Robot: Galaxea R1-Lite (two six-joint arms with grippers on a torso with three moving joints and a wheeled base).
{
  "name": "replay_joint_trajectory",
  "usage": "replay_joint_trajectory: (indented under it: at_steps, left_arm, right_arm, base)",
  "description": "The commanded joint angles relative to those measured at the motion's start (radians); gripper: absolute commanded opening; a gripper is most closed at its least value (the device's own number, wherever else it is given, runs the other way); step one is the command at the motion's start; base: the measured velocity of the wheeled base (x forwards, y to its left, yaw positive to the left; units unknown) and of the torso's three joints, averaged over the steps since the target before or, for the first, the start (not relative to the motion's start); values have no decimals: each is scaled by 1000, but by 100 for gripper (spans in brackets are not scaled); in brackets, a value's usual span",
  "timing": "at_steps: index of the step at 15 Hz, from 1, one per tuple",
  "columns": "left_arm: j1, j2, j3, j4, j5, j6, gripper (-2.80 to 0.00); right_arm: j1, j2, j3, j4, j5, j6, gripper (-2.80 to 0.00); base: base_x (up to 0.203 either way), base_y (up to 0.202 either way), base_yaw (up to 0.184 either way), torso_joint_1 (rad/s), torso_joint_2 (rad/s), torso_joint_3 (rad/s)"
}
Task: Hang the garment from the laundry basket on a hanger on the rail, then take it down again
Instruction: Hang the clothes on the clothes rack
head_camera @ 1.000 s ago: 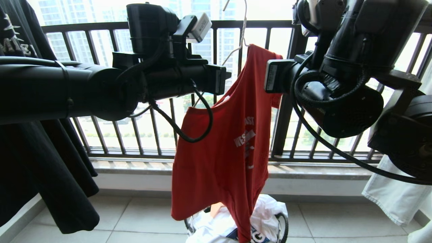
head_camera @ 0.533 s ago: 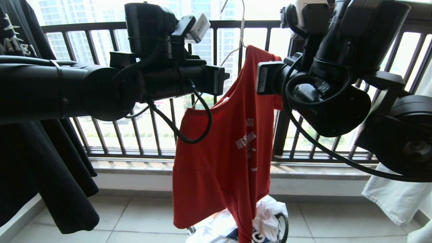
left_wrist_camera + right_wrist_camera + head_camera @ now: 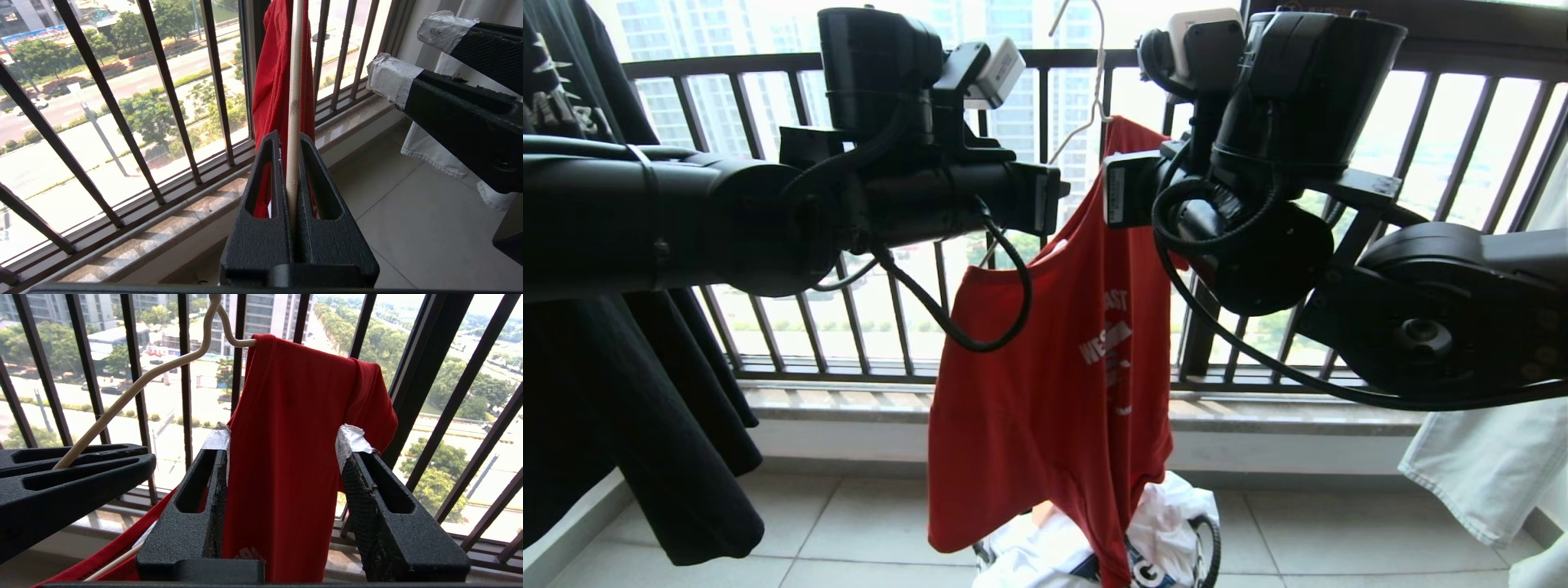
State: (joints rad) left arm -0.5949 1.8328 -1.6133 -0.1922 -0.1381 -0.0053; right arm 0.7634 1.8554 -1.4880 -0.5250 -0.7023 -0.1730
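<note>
Nearest the head camera, two black arms cross the upper field. The left gripper point(image 3: 292, 179) has its fingers pressed together on the sloping arm of the hanger point(image 3: 294, 102), a thin pale wire whose hook rises out of the top of the head view. The right gripper point(image 3: 282, 453) stands with its tape-tipped fingers point(image 3: 352, 437) apart, one on each side of the hanging cloth, and no grip on the fabric can be made out.

The garment point(image 3: 1054, 392), a red T-shirt with pale chest print, hangs between the two arms. One shoulder is draped over the hanger's other arm beside the twisted neck; the rest falls in a long fold, its lowest edge in front of the laundry basket point(image 3: 1207, 543). The basket stands on the floor and holds crumpled white clothing point(image 3: 1045, 547).

The floor point(image 3: 1339, 539) is pale square tile, bounded by a low stone sill point(image 3: 833, 400). Above the sill runs a black barred railing point(image 3: 768, 61). A black T-shirt point(image 3: 621, 392) hangs at the left edge and white cloth point(image 3: 1478, 474) at the right.

Beyond the bars lie trees, a road and tall buildings point(image 3: 102, 314).
</note>
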Motion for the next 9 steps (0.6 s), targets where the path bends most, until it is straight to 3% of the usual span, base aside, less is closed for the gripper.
replay_joint_trajectory:
  at_steps: [1, 9]
  left_arm:
    - [0, -17, 15, -6, -1, -1, -280]
    - [0, -29, 23, -12, 20, -2, -280]
  right_arm:
    - [1, 55, -58, 14, -5, -7, 0]
    - [-11, 115, -147, 22, -12, -22, 0]
  base:
    - [0, 0, 0, 0, 0, 0]
    - [0, 0, 0, 0, 0, 0]
